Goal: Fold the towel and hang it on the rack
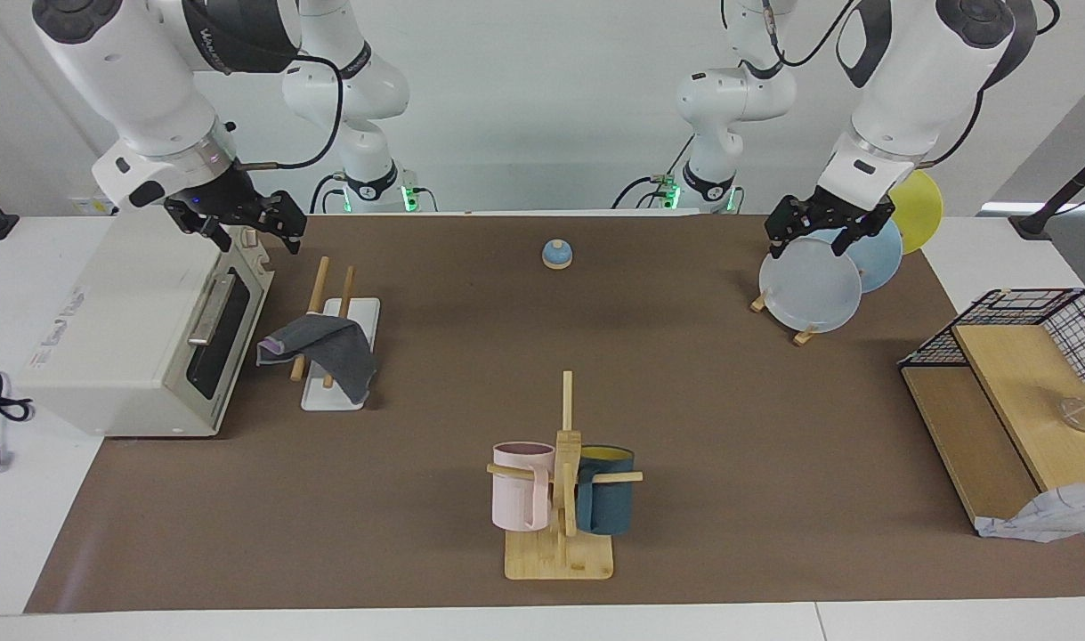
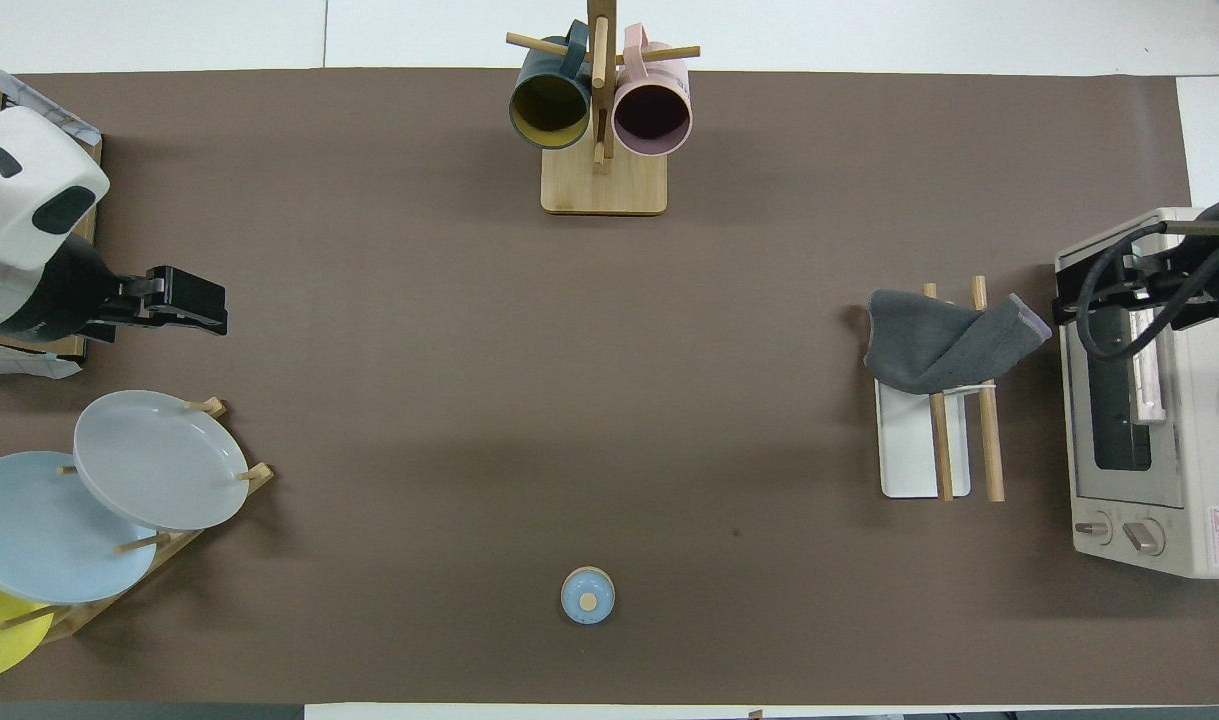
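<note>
I see the towel (image 1: pixel 324 349) draped grey side up over the rack (image 1: pixel 339 356) dowels, toward the right arm's end of the tabletop. My right gripper (image 1: pixel 239 223) hangs over the toaster oven (image 1: pixel 141 338), fingers parted and empty. The left gripper (image 1: pixel 829 227) waits beyond the plates (image 1: pixel 809 285), parted, empty. I'd judge the drape lopsided; I'd square it gently, not tugging it off.

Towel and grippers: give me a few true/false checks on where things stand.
1. The towel is draped over the rack. True.
2. The right gripper holds the towel. False: it is up over the oven, apart from the towel.
3. The left gripper is beyond the plates. True.
4. The towel lies flat on the table. False: it hangs across the rack's dowels.
5. The mugs hang nearer the robots than the rack. False: farther.
</note>
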`<action>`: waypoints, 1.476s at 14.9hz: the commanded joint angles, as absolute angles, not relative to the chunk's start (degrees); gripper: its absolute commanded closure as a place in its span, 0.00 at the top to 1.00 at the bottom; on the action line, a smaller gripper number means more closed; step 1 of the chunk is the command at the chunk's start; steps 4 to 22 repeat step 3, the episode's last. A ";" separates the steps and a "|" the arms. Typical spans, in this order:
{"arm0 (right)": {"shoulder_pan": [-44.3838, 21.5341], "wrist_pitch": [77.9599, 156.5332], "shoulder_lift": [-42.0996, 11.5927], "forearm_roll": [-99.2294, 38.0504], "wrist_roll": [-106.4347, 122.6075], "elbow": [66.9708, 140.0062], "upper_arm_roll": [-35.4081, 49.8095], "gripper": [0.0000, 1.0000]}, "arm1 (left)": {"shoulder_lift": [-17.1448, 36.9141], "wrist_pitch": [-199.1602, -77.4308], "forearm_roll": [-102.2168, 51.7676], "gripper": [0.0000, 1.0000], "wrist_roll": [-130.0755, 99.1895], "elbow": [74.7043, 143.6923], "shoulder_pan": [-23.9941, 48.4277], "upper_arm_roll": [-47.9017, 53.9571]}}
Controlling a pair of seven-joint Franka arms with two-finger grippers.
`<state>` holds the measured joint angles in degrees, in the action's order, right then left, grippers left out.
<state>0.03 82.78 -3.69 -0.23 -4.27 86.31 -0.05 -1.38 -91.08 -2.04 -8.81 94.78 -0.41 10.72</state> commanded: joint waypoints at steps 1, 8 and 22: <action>0.70 83.41 -3.78 0.44 -4.75 86.48 0.35 1.00 | -2.99 -91.67 -2.64 1.00 -9.05 96.33 -0.44 10.37; 0.53 83.67 -3.43 0.53 -4.83 86.92 0.44 1.00 | -2.99 -91.67 -2.64 1.00 -9.05 96.33 -0.44 10.37; 0.53 83.67 -3.43 0.53 -4.83 86.92 0.44 1.00 | -2.99 -91.67 -2.64 1.00 -9.05 96.33 -0.44 10.37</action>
